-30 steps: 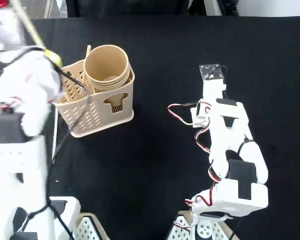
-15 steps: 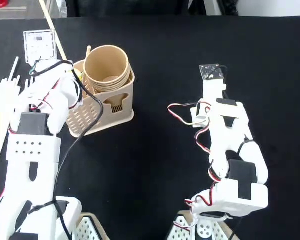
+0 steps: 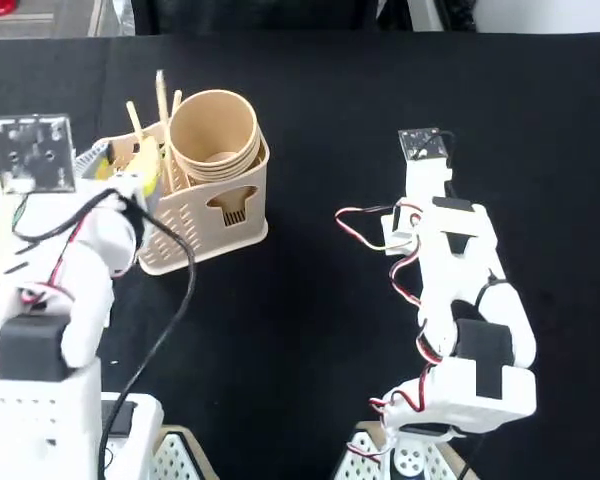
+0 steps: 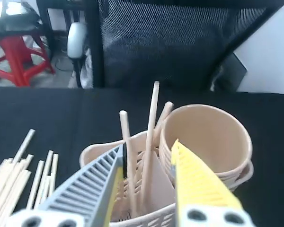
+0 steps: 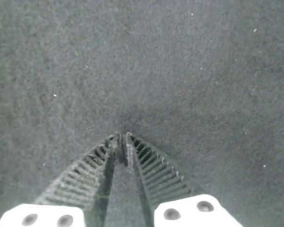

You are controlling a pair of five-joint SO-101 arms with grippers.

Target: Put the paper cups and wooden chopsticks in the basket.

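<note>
Left pincer [image 4: 148, 145] is hanging wide open over the basket [image 3: 205, 225], gripping nothing. Upright chopsticks [image 4: 153, 113] are standing between its jaws, beside stacked paper cups [image 3: 215, 130], towards the tabletop's far left corner. Spare chopsticks [image 4: 19, 170] are lying near the left edge. Right pincer [image 5: 121, 139] is sitting closed and empty.

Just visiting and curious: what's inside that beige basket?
The basket holds stacked paper cups and three wooden chopsticks standing beside them. The open left gripper hangs above the chopsticks. Their lower ends and the basket's floor are covered.
</note>
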